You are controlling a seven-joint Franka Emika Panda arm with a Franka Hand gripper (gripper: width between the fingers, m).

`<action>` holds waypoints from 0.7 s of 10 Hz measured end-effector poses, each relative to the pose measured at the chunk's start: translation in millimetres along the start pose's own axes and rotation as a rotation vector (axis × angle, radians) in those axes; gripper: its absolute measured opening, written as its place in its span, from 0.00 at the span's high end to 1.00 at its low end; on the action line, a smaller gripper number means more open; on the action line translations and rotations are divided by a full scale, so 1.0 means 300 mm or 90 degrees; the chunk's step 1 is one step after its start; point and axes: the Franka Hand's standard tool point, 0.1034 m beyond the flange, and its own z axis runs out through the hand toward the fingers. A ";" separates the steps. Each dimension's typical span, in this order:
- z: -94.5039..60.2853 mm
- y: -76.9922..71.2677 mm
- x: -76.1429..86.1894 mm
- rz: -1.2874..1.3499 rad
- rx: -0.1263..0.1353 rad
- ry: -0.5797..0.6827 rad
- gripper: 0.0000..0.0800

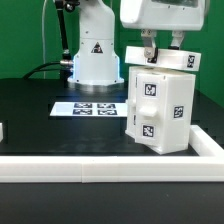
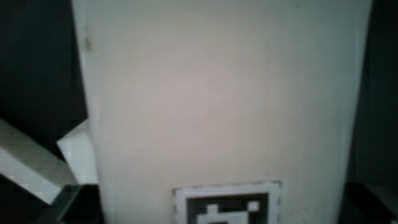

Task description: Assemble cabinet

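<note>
Claw (image 1: 157, 52) sits right on top of the cabinet (image 1: 158, 112), and from the exterior view its fingers look like they're straddling a white panel (image 1: 172, 62) lying across the top of the box. Jaws stand fairly wide, and I'd say they're clamped on that panel's edges, but honestly I can't tell for sure from these shots whether there's real contact or just a close hover. The wrist view is no help there: it's filled by one big white face with a tag (image 2: 231, 205) at its edge, fingers mostly out of sight.

Cabinet stands upright on the black table (image 1: 40, 110), on the exterior view's right, just inside the low white border rail (image 1: 90, 168) at the near side. The marker board (image 1: 85, 107) lies flat to its left, its right end reaching the cabinet's left edge in view, with the arm's base (image 1: 95, 55) farther back.

My take on the step: this looks like seating the top panel on the body. If so, keep the panel level, line its edges up with the box walls before pushing, and press straight down. Main risk is the tall box tipping or sliding toward the rail if the push goes off-centre, so go slow and let go only once it's flush.
</note>
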 end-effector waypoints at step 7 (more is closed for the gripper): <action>0.000 0.002 0.000 0.321 0.000 0.000 0.30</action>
